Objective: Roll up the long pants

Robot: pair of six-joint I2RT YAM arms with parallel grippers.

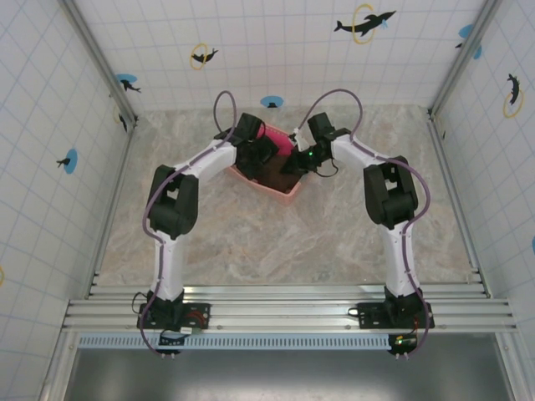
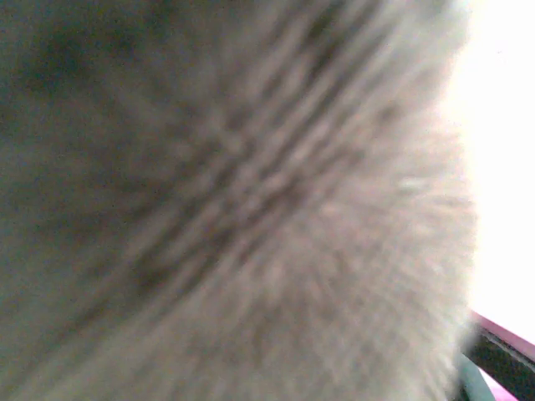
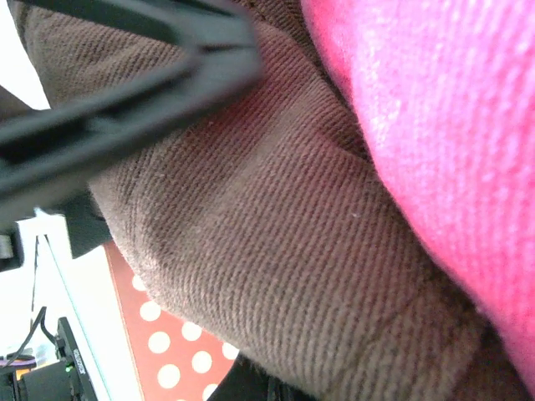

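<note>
The long pants, seen from above, lie bunched as a dark brown heap in a pink basket mid-table beside a bright pink cloth; the left gripper and right gripper both dip into the basket, and I cannot tell how wide the left one stands. From the left wrist, blurred ribbed brown fabric sits right against the lens. From the right wrist, the right gripper's jaws are drawn together, one black finger crossing the twill-woven brown fold that bulges against the pink cloth; whether fabric is pinched I cannot tell.
</note>
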